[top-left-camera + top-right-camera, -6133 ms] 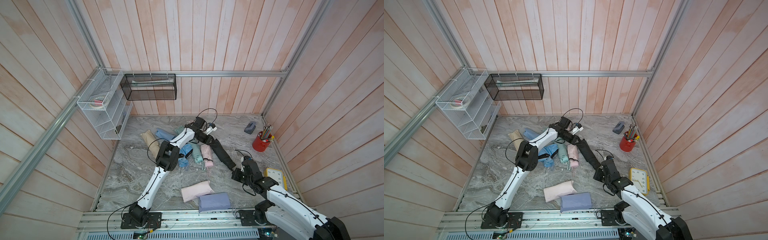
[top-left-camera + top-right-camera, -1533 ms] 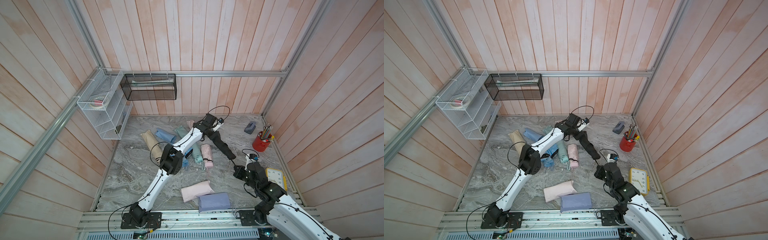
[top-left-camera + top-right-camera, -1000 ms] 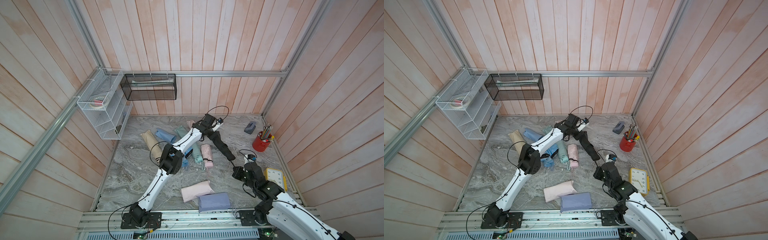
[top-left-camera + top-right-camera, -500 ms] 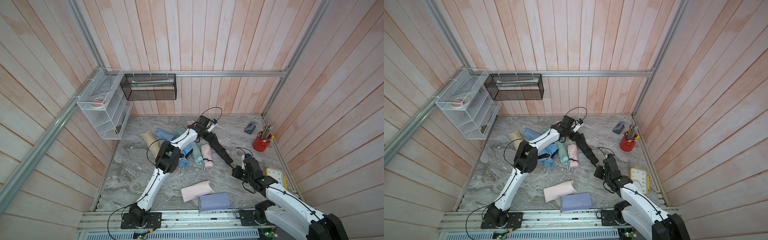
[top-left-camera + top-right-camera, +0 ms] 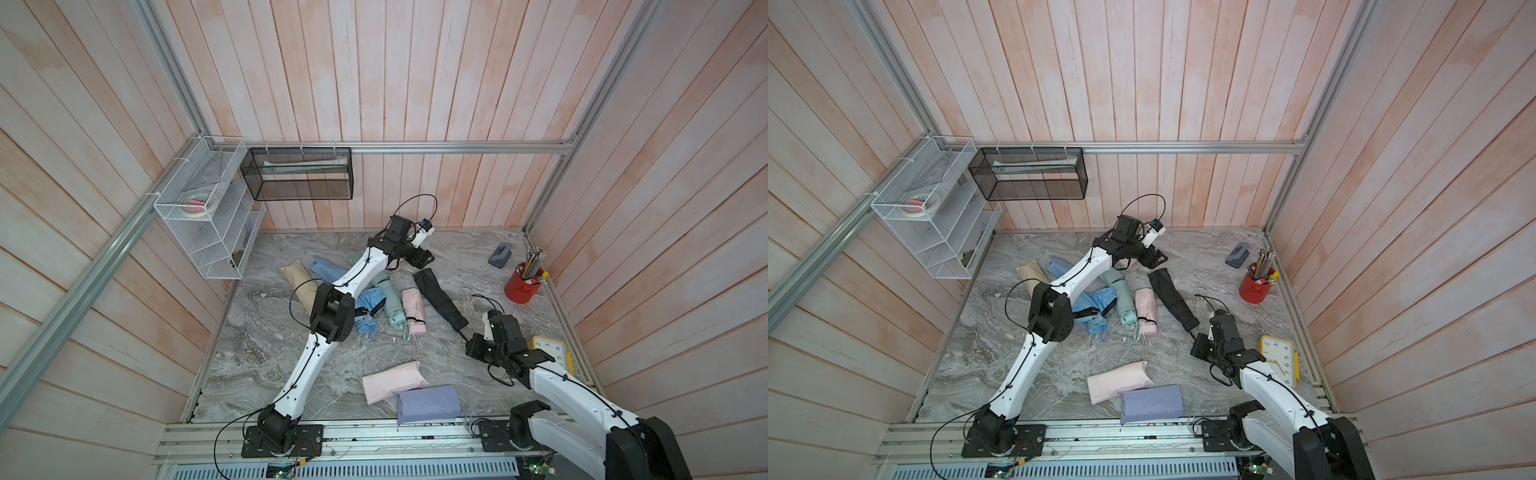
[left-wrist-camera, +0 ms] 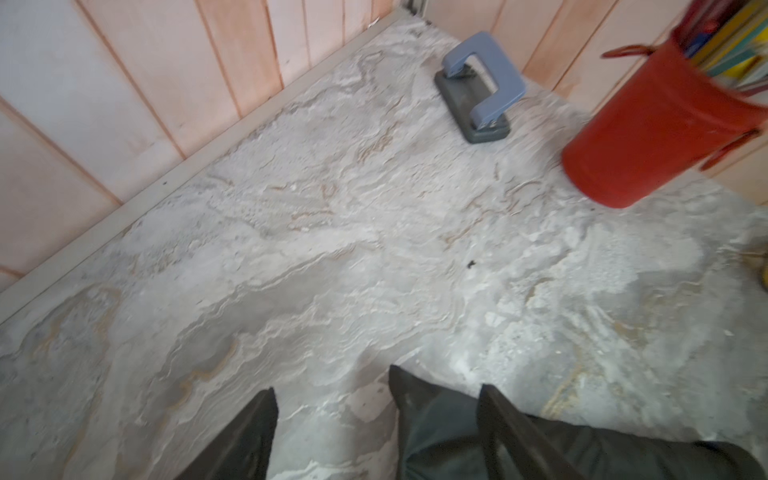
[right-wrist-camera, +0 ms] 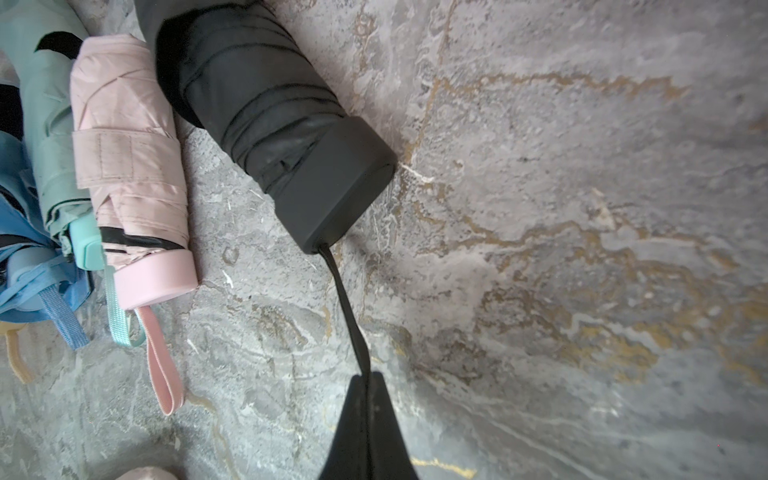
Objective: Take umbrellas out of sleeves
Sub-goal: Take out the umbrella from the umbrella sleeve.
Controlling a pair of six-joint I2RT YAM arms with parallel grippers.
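while the right gripper (image 7: 368, 376) is pinched tight on the wrist cord (image 7: 347, 307) of the black umbrella (image 7: 266, 108), the cord runs in a nearly straight line from the handle cap to the closed fingertips. the handle and the pleated near half of that umbrella are bare in the right wrist view. in both top views the black umbrella (image 5: 446, 305) lies on the marble worktop (image 5: 266, 345) as a long slanted bar, its handle end towards the right gripper (image 5: 467, 340). its far end looks wider and smoother there. that part appears to be the black sleeve (image 5: 424, 277), drawn over the far end, though the edge is hard to make out.

the left gripper (image 5: 422, 259) hangs near the back wall with its jaws spread wide and nothing clamped. the left wrist view shows the flat tip of the black sleeve (image 6: 419, 399) lying on the worktop between the fingers (image 6: 253, 432), one finger crossing in front of the fabric.

just beside the black umbrella lie a pink umbrella (image 5: 413, 307), a mint umbrella (image 5: 392, 303) and a light blue umbrella (image 5: 368, 307), side by side. a pink sleeve (image 5: 390, 380) and a lavender sleeve (image 5: 428, 403) overlap near the front edge. a red cup (image 5: 519, 291) of pencils stands at the right wall.
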